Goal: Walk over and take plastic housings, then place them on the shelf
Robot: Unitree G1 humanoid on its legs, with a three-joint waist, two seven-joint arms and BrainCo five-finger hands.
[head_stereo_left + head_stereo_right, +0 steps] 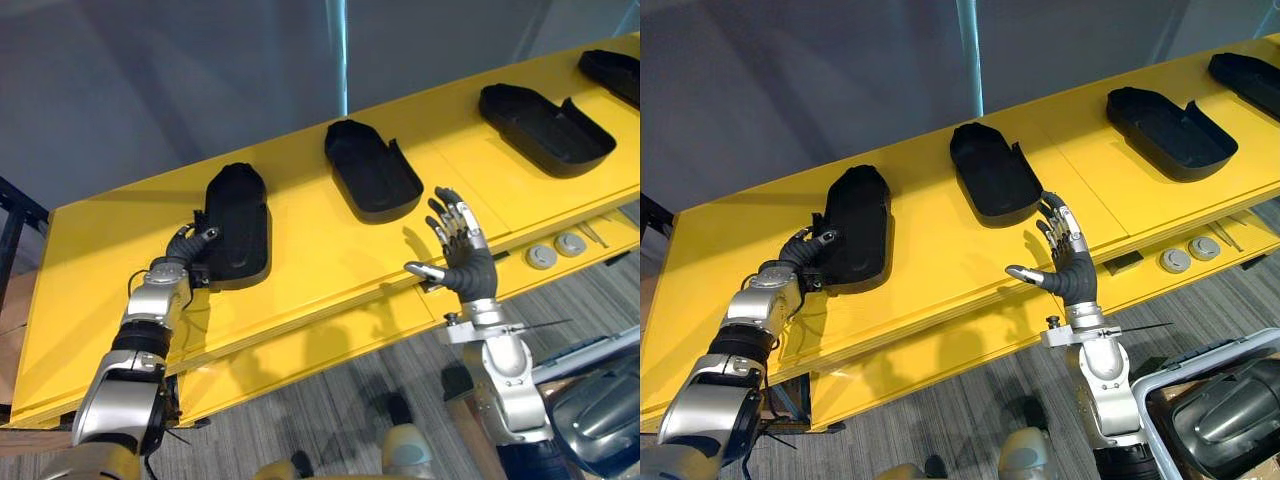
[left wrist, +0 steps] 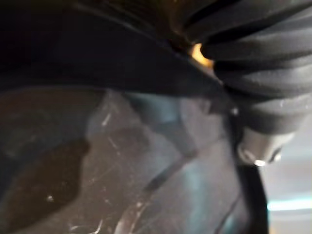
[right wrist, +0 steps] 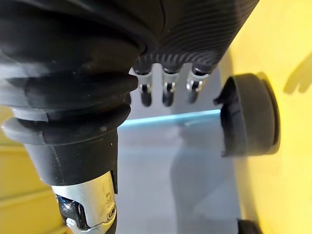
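Several black plastic housings lie in a row on the yellow shelf point(image 1: 320, 260). My left hand point(image 1: 188, 247) is at the near end of the leftmost housing point(image 1: 240, 215), with its fingers spread at the rim and its thumb on top. The left wrist view has that housing's dark surface point(image 2: 122, 161) right up close. My right hand point(image 1: 1068, 258) is open, its fingers spread and straight, raised over the shelf's front edge. It is just in front of the second housing point(image 1: 992, 172) and touches nothing. That housing point(image 3: 253, 114) lies past my right hand's fingers point(image 3: 168, 90).
Two more housings point(image 1: 545, 130) point(image 1: 612, 72) lie further right on the shelf. Two round grey discs point(image 1: 541, 257) sit on the lower ledge at the right. A grey-rimmed crate point(image 1: 1210, 410) with a dark part inside stands on the floor at lower right. Grey carpet lies in front.
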